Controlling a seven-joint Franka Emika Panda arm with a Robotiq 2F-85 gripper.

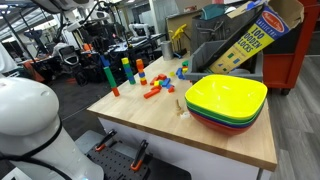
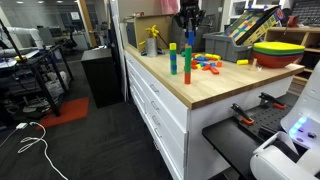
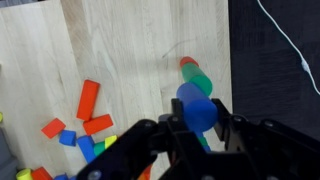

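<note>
Wrist view: the hand (image 3: 199, 128) pinches a blue block (image 3: 196, 104) near the table (image 3: 130, 40) edge.

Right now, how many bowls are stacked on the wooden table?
4 that I can tell, all in one stack: the yellow bowl on top, the green bowl under it, then the blue bowl, the red bowl lowest. Others may be hidden.
</note>
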